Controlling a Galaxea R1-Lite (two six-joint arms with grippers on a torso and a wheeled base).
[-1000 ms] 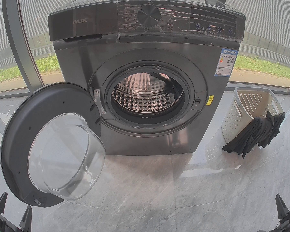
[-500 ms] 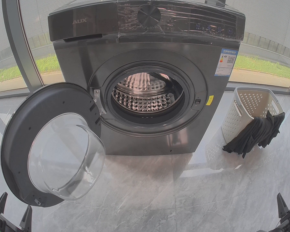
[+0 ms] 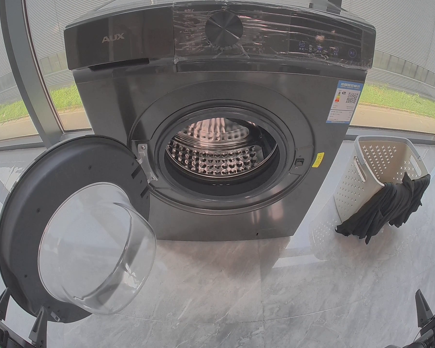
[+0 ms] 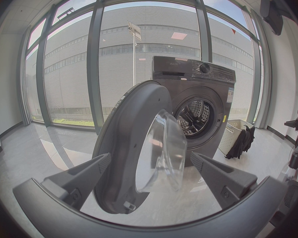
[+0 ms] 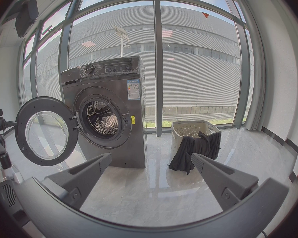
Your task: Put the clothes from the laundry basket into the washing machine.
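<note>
Clothes (image 3: 384, 206) hang dark over laundry basket (image 3: 372, 153) rim, right of the open washing machine (image 3: 116, 97); the whole robot has shifted closer; both jaws apart, empty; loading not begun

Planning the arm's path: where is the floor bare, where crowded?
Bare: the floor before the washing machine, between its open door and the laundry basket. Crowded: around the door; black clothes drape over the basket's rim.
</note>
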